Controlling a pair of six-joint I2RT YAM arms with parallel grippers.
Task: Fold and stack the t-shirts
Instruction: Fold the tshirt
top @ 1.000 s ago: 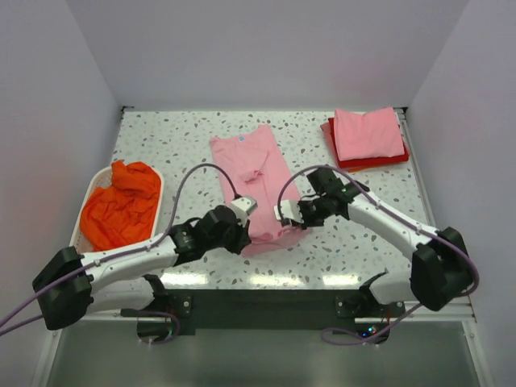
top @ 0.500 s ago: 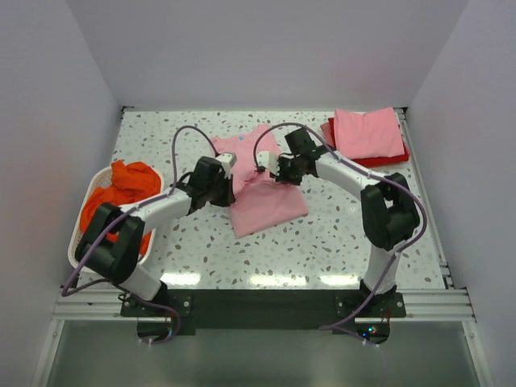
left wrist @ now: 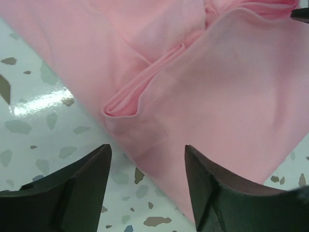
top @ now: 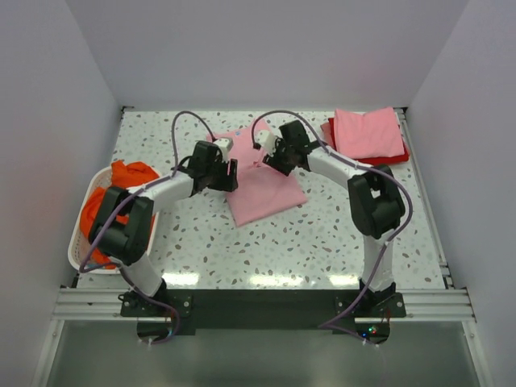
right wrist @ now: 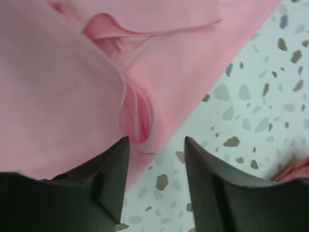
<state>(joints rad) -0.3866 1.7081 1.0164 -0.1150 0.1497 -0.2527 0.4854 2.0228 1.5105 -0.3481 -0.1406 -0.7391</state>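
Right, both arms stretch out over the middle of the speckled surface [top: 185, 234] and meet above the light pink t-shirt [top: 266, 192]. That shirt lies folded on the surface as a tilted rectangle, its middle a little bunched between the two claws.

The left claw [top: 228, 171] sits at the shirt's left edge with its jaws apart. From the left wrist camera, the two dark fingers [left wrist: 77, 183] frame a folded hem and a strip of bare surface, with no cloth pinched between them.

The right claw [top: 264, 159] hangs over the far right part of the same shirt, its jaws also apart. The right wrist view shows a small curl of pink fabric just beyond the gap, lying loose and not clamped.

Over in the far right corner there's a stack. A second pink t-shirt [top: 367, 133] lies folded on top of a folded red t-shirt [top: 375, 164], and the red peeks out along the near and left sides.

And on the left, the orange t-shirt [top: 133, 173] is heaped, crumpled, in the white laundry basket [top: 79, 256] at the left edge of the surface. The left arm crosses in front of part of it, well apart from the shirt in the middle.
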